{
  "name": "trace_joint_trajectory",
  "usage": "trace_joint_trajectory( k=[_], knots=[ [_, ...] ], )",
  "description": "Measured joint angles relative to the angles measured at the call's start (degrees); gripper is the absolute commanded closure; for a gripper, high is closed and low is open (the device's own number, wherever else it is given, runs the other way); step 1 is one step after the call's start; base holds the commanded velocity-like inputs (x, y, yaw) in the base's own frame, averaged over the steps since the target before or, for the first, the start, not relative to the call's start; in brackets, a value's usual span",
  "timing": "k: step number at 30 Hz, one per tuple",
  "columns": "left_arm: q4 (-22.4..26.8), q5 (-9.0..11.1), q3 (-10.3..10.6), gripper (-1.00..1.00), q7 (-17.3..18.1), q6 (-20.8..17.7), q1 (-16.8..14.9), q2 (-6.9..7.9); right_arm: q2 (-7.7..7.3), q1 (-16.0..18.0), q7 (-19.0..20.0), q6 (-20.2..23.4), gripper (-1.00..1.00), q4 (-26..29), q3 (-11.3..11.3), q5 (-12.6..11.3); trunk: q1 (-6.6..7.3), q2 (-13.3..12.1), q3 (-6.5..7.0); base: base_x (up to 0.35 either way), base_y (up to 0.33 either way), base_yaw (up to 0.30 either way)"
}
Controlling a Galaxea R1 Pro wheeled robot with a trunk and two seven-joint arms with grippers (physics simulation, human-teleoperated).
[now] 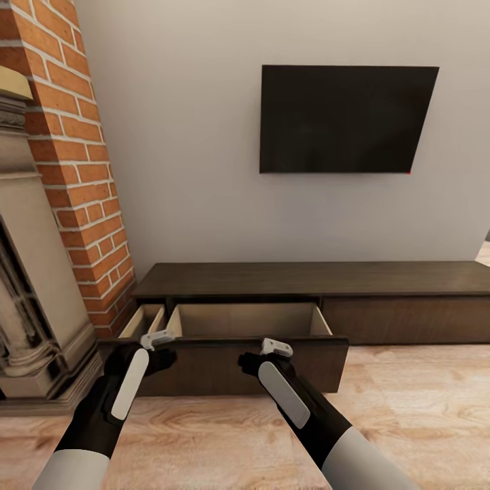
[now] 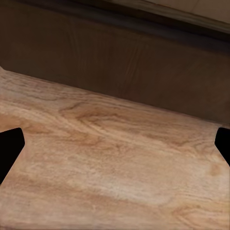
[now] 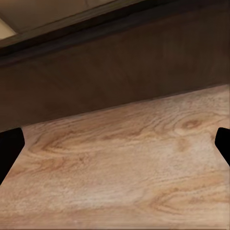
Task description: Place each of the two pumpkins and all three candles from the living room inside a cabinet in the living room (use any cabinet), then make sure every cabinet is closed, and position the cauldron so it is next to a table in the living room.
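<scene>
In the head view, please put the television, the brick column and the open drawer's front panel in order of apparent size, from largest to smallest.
1. Brick column, partly cut off by the picture's edge.
2. Television.
3. Open drawer's front panel; being nearer the camera enlarges it, and both arms cover part of it.

- Cabinet (image 1: pixel 381 289): one, long and low, dark brown, along the wall.
- Drawers pulled open: one wide drawer (image 1: pixel 248 320); at its 9 o'clock a second light-lined compartment (image 1: pixel 143 320), so two open spaces.
- Television (image 1: pixel 344 119): one, at 12 o'clock above the cabinet.
- Brick columns (image 1: pixel 75 156): one, at 9 o'clock.
- Grippers: two, left gripper (image 1: pixel 155 338) and right gripper (image 1: pixel 275 348).
</scene>
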State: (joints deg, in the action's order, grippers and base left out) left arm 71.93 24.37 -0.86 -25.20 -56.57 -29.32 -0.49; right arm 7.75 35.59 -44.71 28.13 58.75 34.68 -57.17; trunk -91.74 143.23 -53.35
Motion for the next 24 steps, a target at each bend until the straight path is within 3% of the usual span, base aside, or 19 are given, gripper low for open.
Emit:
trace_joint_trajectory(
  k=[20, 24],
  knots=[
    [-1.4, -0.5, 1.3, -1.00, 0.0, 1.0, 0.0, -0.06, -0.09, 0.0, 0.4, 1.9, -1.00, -0.6, 0.2, 1.1, -0.52, 0.3, -4.44, 0.000, 0.000, 0.000],
    [-2.8, -0.6, 5.0, -1.00, -0.1, 4.8, 0.0, -0.11, -0.14, 0.0, 0.5, 1.5, -1.00, -0.6, 0.3, 1.3, -0.62, 0.3, -5.32, 0.000, 0.000, 0.000]
  ],
)
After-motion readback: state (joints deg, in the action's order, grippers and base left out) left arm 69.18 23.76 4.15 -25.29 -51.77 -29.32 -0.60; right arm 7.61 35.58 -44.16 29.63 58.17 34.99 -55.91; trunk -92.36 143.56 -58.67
